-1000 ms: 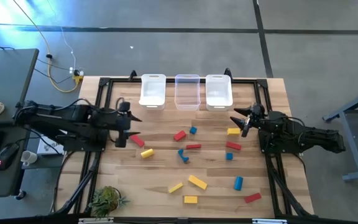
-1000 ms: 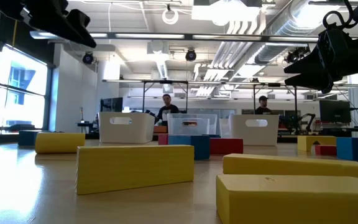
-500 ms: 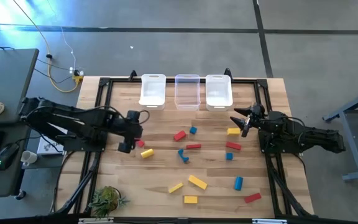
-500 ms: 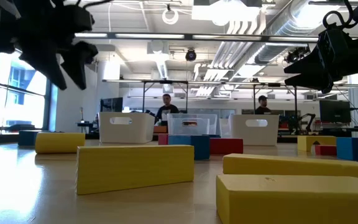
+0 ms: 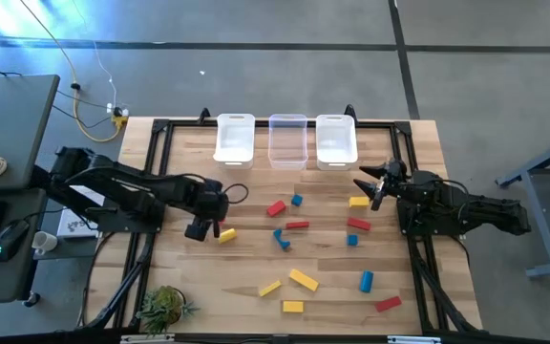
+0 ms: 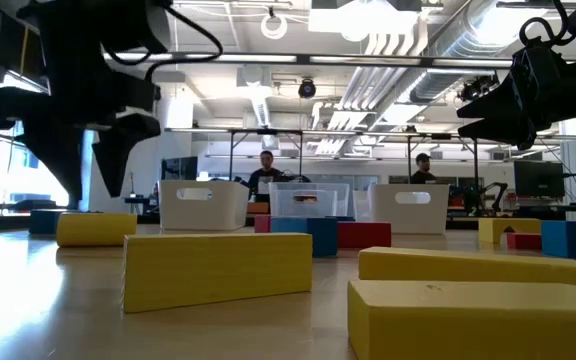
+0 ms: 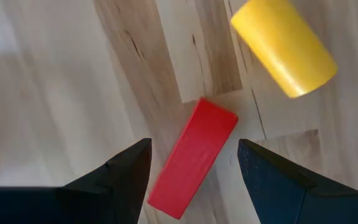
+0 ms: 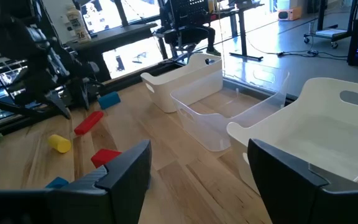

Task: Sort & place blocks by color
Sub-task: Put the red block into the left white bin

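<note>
Several red, yellow and blue blocks lie scattered flat on the wooden table. My left gripper points down, open, over a red bar that lies flat beside a yellow cylinder. Its fingers stand on either side of the bar without touching it. The high view shows the same red bar partly hidden under the gripper, with the yellow cylinder next to it. My right gripper waits open above the table's right side, near a yellow block.
Three white-rimmed bins stand in a row at the far edge. A small plant sits at the near left corner. A black frame runs along the table's sides. Two people show in the room behind.
My left arm has reached down toward the table, and its gripper has come down over the red bar beside the yellow cylinder. The blocks and my right arm have kept still.
</note>
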You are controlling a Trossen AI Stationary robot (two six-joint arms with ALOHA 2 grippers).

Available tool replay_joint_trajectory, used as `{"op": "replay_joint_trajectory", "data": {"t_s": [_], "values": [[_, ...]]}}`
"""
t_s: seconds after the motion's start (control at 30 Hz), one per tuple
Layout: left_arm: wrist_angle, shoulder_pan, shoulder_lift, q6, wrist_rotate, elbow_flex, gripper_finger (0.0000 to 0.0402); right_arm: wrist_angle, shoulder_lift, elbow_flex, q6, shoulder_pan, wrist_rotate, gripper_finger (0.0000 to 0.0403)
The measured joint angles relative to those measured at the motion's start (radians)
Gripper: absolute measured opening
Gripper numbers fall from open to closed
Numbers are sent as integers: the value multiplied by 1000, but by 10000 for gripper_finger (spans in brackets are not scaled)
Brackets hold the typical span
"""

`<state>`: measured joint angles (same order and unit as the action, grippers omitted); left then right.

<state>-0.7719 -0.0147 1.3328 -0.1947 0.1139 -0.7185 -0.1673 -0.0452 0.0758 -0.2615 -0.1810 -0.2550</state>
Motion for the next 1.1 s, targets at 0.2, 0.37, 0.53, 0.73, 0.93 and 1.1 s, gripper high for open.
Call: {"op": "replay_joint_trajectory", "data": {"t_s": [0.2, 0.37, 0.53, 0.73, 0.93, 1.1], "values": [[-2, 0, 79, -11, 1, 0, 229, 0, 0, 0, 0, 0, 0, 255], [-1, 0, 139, -10, 30, 1, 229, 0, 0, 0, 0, 0, 0, 255], [5, 0, 194, -8, 49, -1, 229, 0, 0, 0, 0, 0, 0, 255], [2, -1, 222, 2, 39, -3, 213, 0, 0, 0, 0, 0, 0, 255], [2, -9, 223, 7, 10, -2, 139, 0, 0, 0, 0, 0, 0, 255], [0, -25, 221, 7, -16, -3, 98, 0, 0, 0, 0, 0, 0, 255]]}}
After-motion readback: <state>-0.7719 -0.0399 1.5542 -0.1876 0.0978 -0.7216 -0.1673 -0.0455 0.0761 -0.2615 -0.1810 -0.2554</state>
